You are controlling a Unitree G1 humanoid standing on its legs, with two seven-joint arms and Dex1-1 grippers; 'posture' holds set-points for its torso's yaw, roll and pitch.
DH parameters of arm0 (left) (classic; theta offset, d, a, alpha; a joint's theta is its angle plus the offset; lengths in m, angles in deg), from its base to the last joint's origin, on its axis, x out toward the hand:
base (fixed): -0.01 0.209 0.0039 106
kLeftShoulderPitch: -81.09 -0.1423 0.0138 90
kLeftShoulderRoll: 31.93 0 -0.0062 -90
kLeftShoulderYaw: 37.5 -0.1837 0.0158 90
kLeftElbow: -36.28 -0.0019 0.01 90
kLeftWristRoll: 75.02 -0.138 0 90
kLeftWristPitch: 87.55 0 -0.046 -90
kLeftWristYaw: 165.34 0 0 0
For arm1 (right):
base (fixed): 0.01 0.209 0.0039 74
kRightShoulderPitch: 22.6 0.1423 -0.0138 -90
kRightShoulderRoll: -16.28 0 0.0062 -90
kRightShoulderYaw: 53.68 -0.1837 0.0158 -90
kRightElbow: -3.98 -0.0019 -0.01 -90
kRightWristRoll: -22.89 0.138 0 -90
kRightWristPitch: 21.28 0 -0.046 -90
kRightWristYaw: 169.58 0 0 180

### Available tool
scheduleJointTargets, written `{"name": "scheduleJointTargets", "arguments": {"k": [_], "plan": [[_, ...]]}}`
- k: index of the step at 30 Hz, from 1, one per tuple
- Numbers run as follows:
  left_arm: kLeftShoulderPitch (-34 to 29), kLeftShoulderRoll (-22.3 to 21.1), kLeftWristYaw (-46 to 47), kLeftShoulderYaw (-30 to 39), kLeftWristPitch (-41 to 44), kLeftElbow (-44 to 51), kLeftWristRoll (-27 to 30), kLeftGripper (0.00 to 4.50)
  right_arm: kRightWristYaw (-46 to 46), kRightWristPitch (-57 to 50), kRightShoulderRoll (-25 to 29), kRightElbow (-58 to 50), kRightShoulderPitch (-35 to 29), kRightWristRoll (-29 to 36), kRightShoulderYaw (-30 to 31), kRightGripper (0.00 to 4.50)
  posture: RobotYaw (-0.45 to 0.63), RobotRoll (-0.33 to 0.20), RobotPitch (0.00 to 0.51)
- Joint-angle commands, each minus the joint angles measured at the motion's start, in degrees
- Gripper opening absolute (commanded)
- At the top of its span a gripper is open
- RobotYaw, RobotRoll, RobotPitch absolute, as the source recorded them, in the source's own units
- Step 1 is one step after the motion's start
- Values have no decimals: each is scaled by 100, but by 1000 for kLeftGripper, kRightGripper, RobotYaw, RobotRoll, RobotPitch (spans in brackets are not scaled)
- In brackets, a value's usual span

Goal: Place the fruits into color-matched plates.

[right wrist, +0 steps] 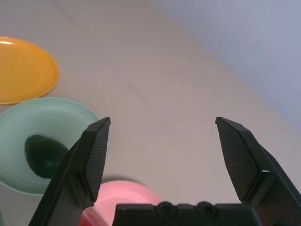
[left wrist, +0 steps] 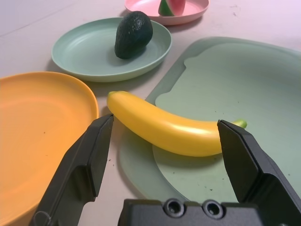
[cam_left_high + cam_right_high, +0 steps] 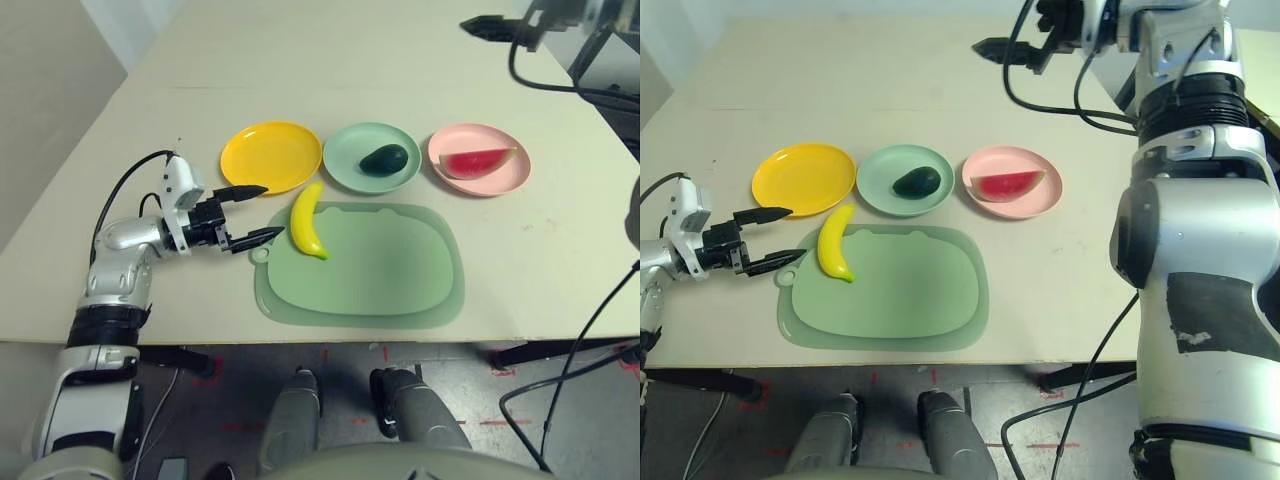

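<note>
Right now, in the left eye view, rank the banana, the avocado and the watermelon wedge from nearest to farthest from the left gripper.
1. Banana: just beyond the open left gripper, lying over the green mat's edge.
2. Avocado: farther right, on the mint green plate.
3. Watermelon wedge: farthest right, on the pink plate.
</note>
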Motion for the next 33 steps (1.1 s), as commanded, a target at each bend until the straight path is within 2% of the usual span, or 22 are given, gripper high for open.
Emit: {"name": "scheduleJointTargets", "arguments": {"k": [1, 3, 7, 11, 15, 18, 24, 33], "plan": [[-122, -83, -62, 20, 4, 96, -3, 4500, 740, -699, 38, -1106, -339, 501, -599, 4469, -5, 0, 148], [-190, -113, -69, 44, 28, 166, 12, 4500, 1120, -1152, 83, -1794, -708, 861, -1046, 4469, -2, 0, 146], [-256, -147, -49, 78, 76, 249, 43, 4500, 1606, -2256, 72, -3466, -2340, 1621, -1969, 4469, 3, 0, 148], [-205, -110, -39, 54, 79, 201, 28, 4500, 1736, -2631, -176, -4937, -3902, 2150, -2250, 4469, -7, 0, 149], [-109, -44, -86, -14, 74, 147, 5, 4500, 1539, -2354, -311, -5789, -4931, 2447, -2132, 4469, -16, 0, 148], [-35, -23, -114, -28, 62, 91, -4, 4500, 1438, -2417, -393, -6022, -5258, 2801, -2157, 4469, -15, 0, 146], [25, -25, -200, -13, 52, 13, 5, 4500, 677, -2393, -139, -6241, -5927, 3227, -1912, 4469, -21, 0, 143], [80, 43, -297, -27, 39, -38, 26, 4500, -957, -1717, 323, -5890, -6105, 3424, -1411, 4469, -32, 0, 143]]}}
